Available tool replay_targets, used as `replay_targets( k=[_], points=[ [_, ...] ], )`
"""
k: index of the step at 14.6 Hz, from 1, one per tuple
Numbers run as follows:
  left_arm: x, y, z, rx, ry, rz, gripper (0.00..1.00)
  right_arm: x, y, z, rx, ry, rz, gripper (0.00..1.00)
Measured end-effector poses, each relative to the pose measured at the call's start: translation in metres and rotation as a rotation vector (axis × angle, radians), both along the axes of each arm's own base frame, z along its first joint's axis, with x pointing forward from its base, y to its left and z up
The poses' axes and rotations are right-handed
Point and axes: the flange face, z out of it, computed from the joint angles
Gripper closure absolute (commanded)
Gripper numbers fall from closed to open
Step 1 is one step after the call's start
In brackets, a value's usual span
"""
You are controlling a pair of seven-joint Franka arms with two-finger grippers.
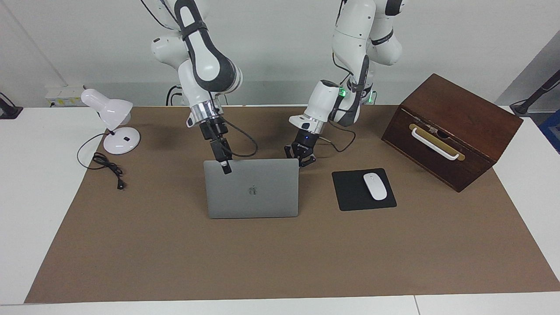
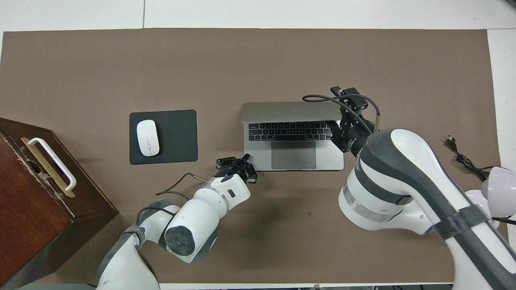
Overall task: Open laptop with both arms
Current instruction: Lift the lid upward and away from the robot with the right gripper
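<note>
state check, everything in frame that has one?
laptop: open, lid raised
left tool: shut, at the laptop base's corner
right tool: at the lid's top edge
wooden box: closed
lamp: unplugged, cord loose
mouse: on mouse pad

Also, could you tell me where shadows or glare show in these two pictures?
Facing view: soft shadows lie beside the lamp base and under the wooden box; the laptop lid shows no glare. Overhead view: a soft arm shadow darkens the brown mat.

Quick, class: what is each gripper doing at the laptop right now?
Left gripper: shut, empty, at the corner of the laptop base.
Right gripper: at the raised lid's top edge; open, empty.
</note>
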Motion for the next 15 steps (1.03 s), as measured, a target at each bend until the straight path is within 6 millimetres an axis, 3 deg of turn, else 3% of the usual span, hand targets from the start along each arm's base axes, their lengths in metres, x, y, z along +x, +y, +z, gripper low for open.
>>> replay_targets(
  k=[10,15],
  points=[
    [0.0,0.0,0.0,0.0,0.0,0.0,1.0,0.035,-0.018,0.034,0.049,-0.102,0.002,0.0],
    [0.0,0.0,0.0,0.0,-0.001,0.0,1.0,0.049,-0.026,0.014,0.022,-0.08,-0.008,0.0]
  ],
)
